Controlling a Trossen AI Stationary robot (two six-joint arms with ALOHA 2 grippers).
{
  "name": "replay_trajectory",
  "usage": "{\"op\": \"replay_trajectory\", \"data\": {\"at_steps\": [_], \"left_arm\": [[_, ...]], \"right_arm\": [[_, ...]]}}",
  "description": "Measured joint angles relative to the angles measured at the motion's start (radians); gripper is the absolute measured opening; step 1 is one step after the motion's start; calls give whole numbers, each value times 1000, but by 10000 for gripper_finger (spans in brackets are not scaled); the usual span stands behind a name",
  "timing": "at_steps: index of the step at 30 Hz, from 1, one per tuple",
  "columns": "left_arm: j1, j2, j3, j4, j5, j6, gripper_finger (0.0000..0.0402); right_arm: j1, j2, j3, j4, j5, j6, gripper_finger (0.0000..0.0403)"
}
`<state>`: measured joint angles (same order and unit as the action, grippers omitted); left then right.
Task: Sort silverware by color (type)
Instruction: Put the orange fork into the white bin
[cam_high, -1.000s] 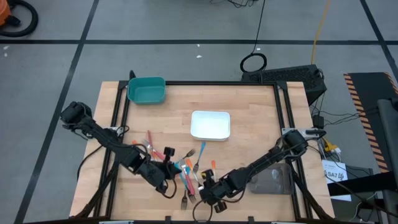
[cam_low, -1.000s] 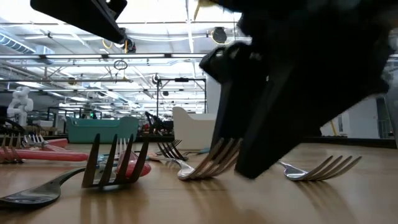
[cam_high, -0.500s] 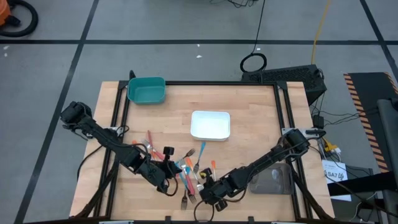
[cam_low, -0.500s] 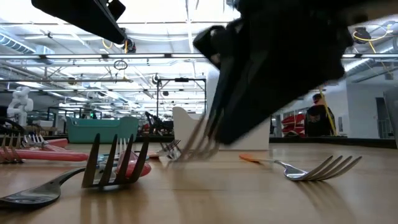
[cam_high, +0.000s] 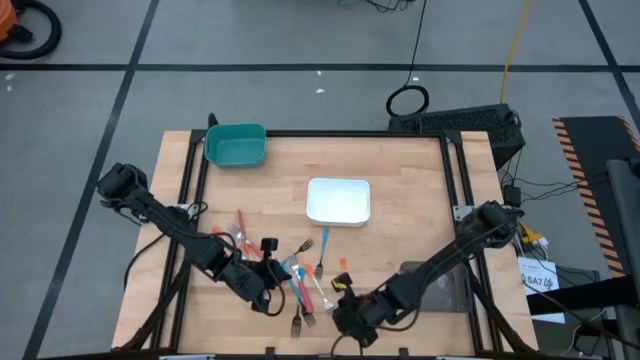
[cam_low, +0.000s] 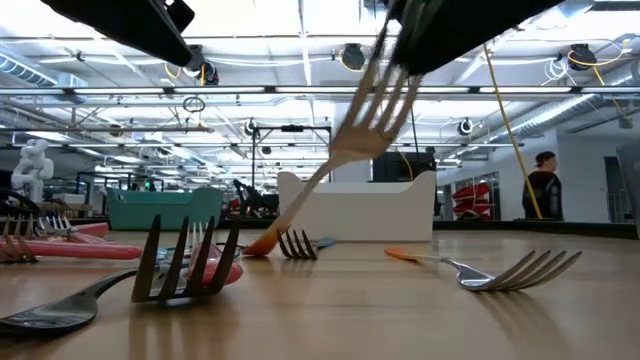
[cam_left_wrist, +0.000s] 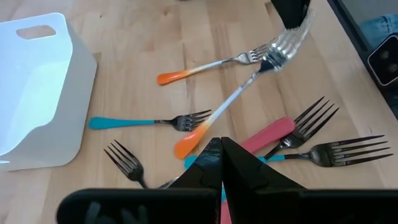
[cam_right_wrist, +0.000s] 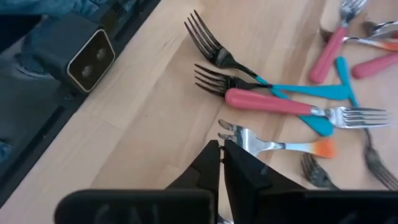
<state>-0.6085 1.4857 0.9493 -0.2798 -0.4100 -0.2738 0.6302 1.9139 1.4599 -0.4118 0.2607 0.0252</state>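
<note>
1. Fingers of the right gripper (cam_high: 342, 290) were pinched together on the head of an orange-handled fork (cam_left_wrist: 233, 102). The low view showed that fork (cam_low: 335, 160) hanging slantwise, tines up in the grip and orange tip down at the wood.
2. Just beyond its own closed fingers, the right wrist view showed the same orange fork (cam_right_wrist: 281, 146), and past that a pink-handled fork (cam_right_wrist: 292, 106) lying over a teal-handled fork (cam_right_wrist: 267, 84).
3. A second orange fork (cam_left_wrist: 214, 64) lay flat on the table just past the held one. A teal fork (cam_left_wrist: 149, 121) lay farther out, toward the white tray (cam_high: 338, 200).
4. To the side of that gripper the rest of the silverware lay in a loose heap (cam_high: 290, 270), pink, teal and orange handles crossing one another.
5. The left gripper (cam_high: 272, 262) hung well above the far side of that heap. Its fingers looked closed together in its own wrist view, and I couldn't see anything held between them.
6. Well away from both grippers, the teal tray (cam_high: 236, 145) stood at the far left corner of the wooden table (cam_high: 400, 170). A grey tray (cam_high: 440, 290) lay under the right arm.
7. A person (cam_low: 541, 187) stood in the room beyond the table.
</note>
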Motion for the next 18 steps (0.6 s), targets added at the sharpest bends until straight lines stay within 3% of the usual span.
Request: {"op": "replay_trajectory", "data": {"at_steps": [18], "left_arm": [[-5,0,0,65,-1,14,8]], "right_arm": [[104,-92,0,-119,351,-86,0]]}}
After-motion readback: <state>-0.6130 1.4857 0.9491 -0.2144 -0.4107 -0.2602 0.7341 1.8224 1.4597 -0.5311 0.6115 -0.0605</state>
